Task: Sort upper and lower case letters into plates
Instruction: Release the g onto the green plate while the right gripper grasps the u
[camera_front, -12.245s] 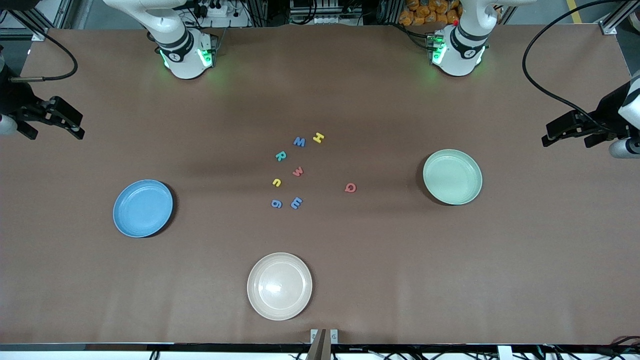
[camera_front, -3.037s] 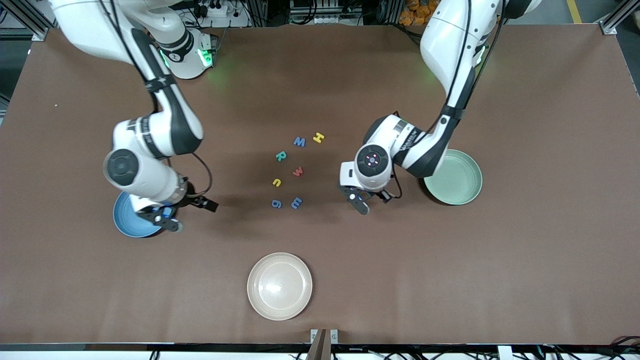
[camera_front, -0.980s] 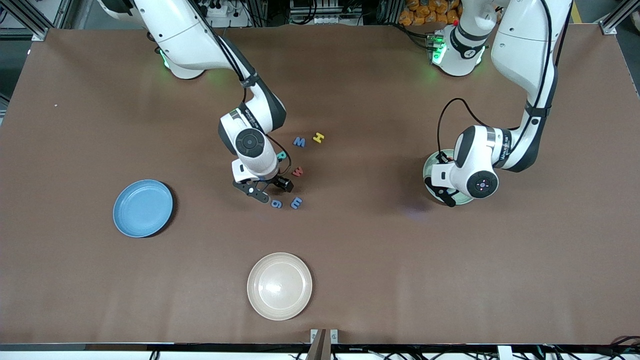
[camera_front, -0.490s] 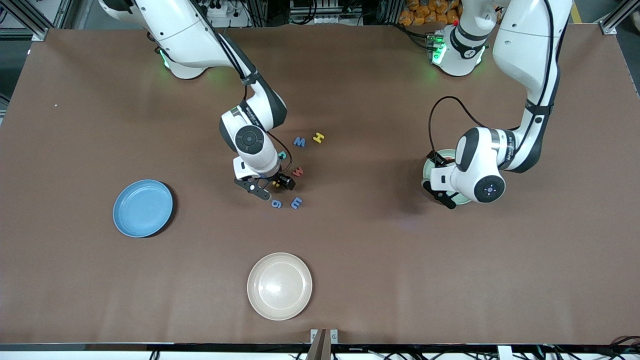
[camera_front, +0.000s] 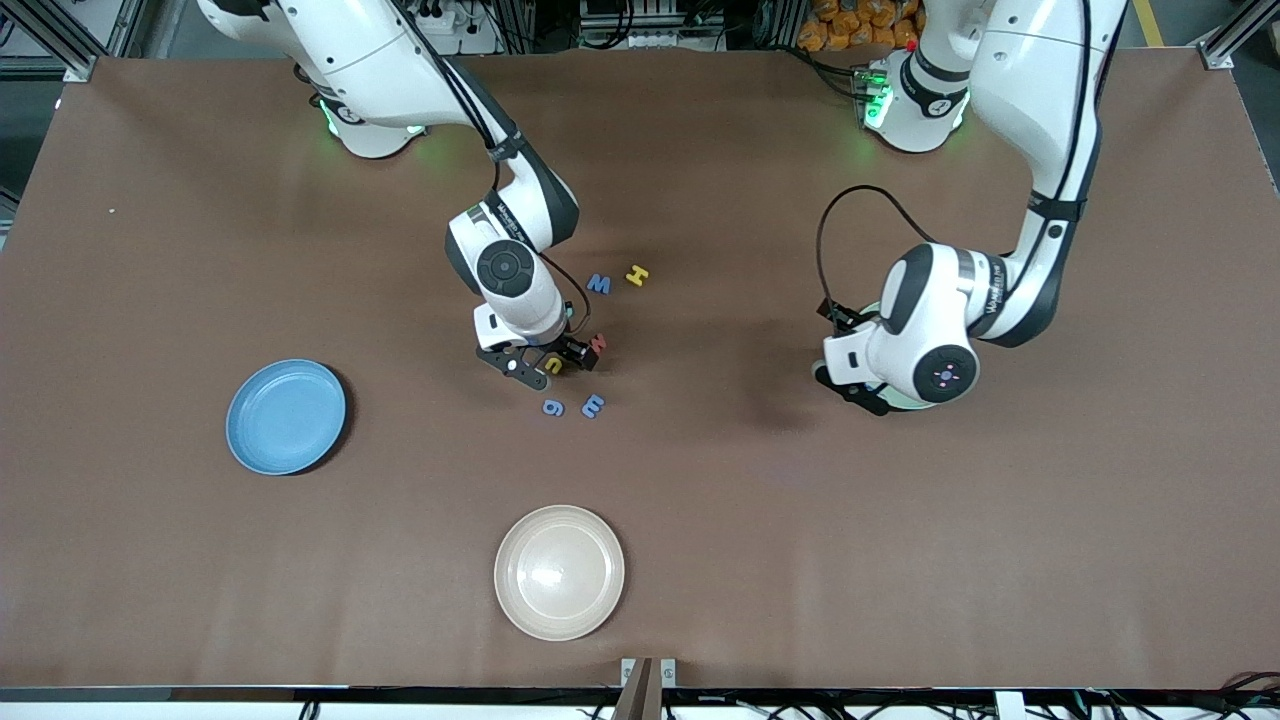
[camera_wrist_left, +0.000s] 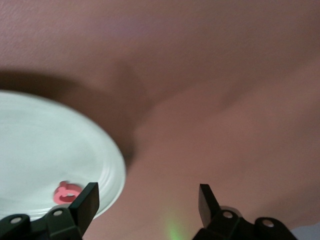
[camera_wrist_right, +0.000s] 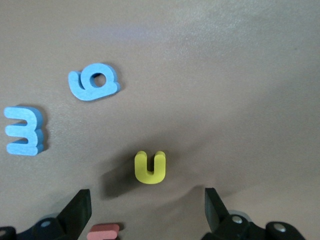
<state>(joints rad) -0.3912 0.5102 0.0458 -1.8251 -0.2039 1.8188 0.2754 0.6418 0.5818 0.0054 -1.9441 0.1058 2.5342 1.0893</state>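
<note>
My right gripper (camera_front: 548, 362) is open low over the yellow u (camera_front: 552, 364), one finger on each side and neither touching. The right wrist view shows the u (camera_wrist_right: 150, 167), blue g (camera_wrist_right: 94, 81), blue e (camera_wrist_right: 23, 130) and an edge of the red w (camera_wrist_right: 102, 232). The blue M/W (camera_front: 599, 284) and yellow H (camera_front: 637, 274) lie nearer the robots' bases. The teal R is hidden under the right arm. My left gripper (camera_wrist_left: 147, 197) is open and empty beside the mint plate (camera_wrist_left: 112, 170), which holds the red Q (camera_wrist_left: 65, 192). The sky blue plate (camera_front: 286, 416) is empty.
A cream-beige plate (camera_front: 559, 571) sits nearer the front camera than the letters. The left arm's wrist (camera_front: 925, 350) covers most of the mint plate in the front view. Bare brown table lies between the letters and the mint plate.
My right gripper has shifted to straddle the yellow u. My left gripper has moved off the mint plate toward the middle of the table, leaving the red Q in the plate.
</note>
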